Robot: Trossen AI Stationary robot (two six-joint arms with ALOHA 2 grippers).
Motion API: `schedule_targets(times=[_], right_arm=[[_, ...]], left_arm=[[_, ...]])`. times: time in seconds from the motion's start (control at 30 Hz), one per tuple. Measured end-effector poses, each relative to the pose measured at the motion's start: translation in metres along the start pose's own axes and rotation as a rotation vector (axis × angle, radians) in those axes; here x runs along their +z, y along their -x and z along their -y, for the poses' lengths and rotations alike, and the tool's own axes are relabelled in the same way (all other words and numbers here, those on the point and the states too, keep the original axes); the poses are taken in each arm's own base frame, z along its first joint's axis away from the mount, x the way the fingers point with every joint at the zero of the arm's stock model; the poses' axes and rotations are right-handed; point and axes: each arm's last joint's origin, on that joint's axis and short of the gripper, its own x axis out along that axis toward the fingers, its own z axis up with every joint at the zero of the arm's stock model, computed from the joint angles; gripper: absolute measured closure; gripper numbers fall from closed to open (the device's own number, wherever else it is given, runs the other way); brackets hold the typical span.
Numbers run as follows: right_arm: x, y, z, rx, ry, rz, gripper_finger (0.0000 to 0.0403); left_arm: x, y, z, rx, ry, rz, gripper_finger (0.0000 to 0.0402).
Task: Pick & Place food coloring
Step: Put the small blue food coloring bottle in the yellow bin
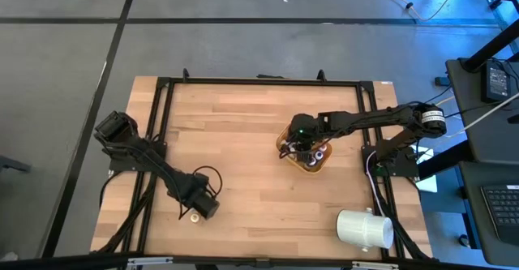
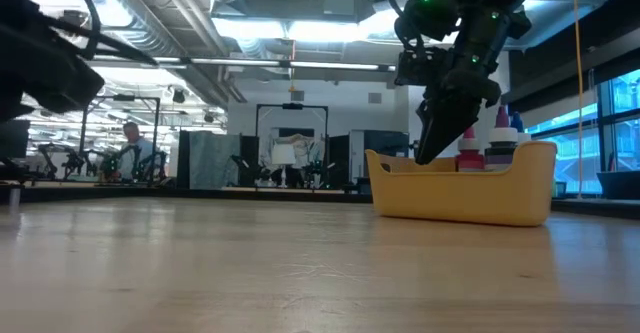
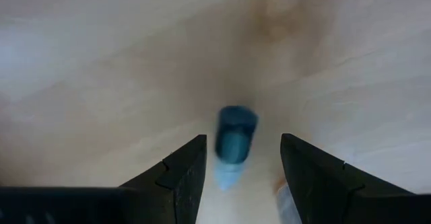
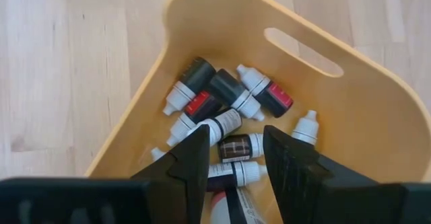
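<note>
Several small food coloring bottles [image 4: 222, 109], dark or red with white caps, lie jumbled in the yellow-orange bowl [image 4: 337, 116], also seen in the high view [image 1: 304, 155]. My right gripper [image 4: 236, 150] is open, pointing down into the bowl [image 2: 465, 188], with one dark white-capped bottle [image 4: 241, 146] lying between its fingers. I cannot tell if they touch it. My left gripper [image 3: 242, 163] is open and low over the table near the front left [image 1: 207, 205]. A small blue bottle [image 3: 234, 140] lies on the wood between its fingers, apart from both.
A big white cylinder [image 1: 365, 228] lies at the table's near right corner. A black frame [image 1: 259, 82] runs round the wooden tabletop. Bare wood lies between the two arms. People and equipment show in the room behind [image 2: 130, 148].
</note>
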Motion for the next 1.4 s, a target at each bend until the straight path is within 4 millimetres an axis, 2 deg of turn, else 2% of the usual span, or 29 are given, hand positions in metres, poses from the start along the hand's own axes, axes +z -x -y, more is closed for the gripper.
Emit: schedule_targets(times=[0.3,0.7,0.93,1.07,1.23,1.4], right_arm=[[0.0,0.0,0.0,0.0,0.0,0.0,0.0262],[0.002,0.002,0.0,0.0,-0.004,0.004,0.0262],[0.024,0.017,0.001,-0.003,0.003,0.079,0.0262],[0.033,0.022,-0.005,0.05,0.041,0.124,0.0262],[0.034,0.037,-0.014,0.071,0.068,0.176,0.0262],[0.034,0.059,-0.026,0.093,0.105,0.373,0.0262]], left_arm=[[0.004,-0.014,-0.009,-0.012,-0.047,-0.006,0.0228],[0.014,-0.012,-0.009,-0.009,-0.173,0.06,0.0335],[0.045,0.007,-0.006,-0.053,-0.231,0.244,0.0334],[0.067,0.019,-0.004,-0.088,-0.292,0.411,0.0332],[0.09,0.038,0.016,-0.213,-0.476,0.692,0.0332],[0.108,0.058,0.039,-0.326,-0.662,0.944,0.0332]])
